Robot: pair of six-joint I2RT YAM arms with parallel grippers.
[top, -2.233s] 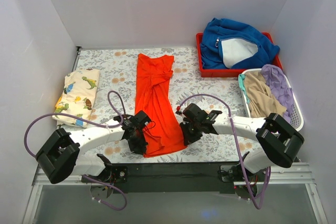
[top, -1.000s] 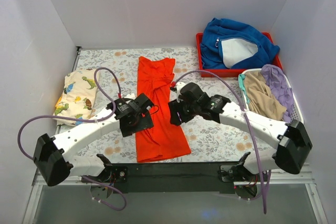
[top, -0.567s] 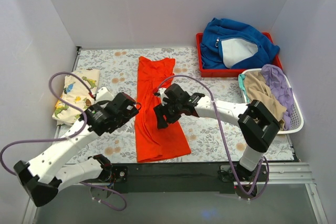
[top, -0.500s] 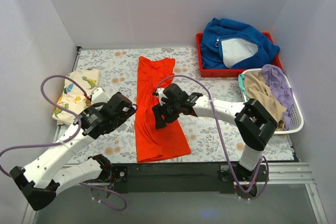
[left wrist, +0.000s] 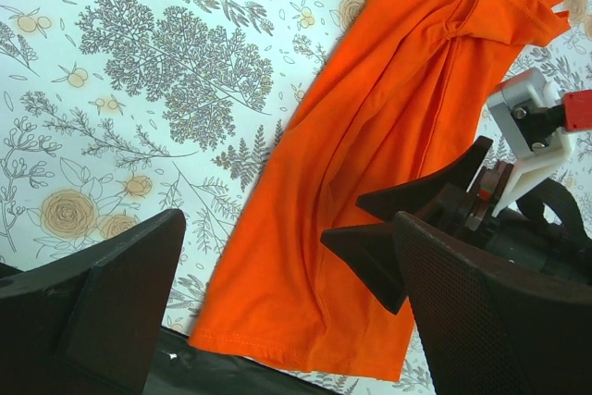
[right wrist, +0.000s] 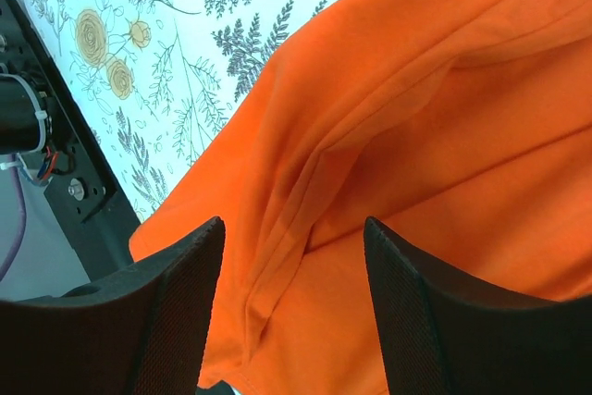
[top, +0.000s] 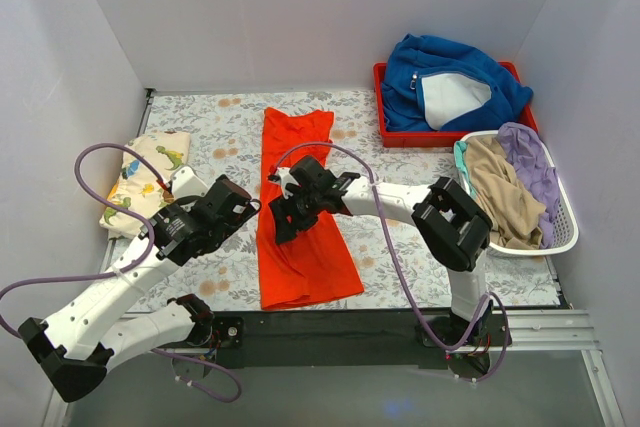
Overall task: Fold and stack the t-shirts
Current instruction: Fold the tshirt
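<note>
Right pincer (right wrist: 291, 238) has slid left, wide above the creased orange-red t-shirt (top: 300, 262); left pincer (left wrist: 287, 228) wide too

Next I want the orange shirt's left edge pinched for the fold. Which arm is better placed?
Right, most likely. The right gripper hangs open directly over the orange shirt, its edge folds between the fingers. The left gripper is open too, but sits beside the shirt over the floral tablecloth.
</note>
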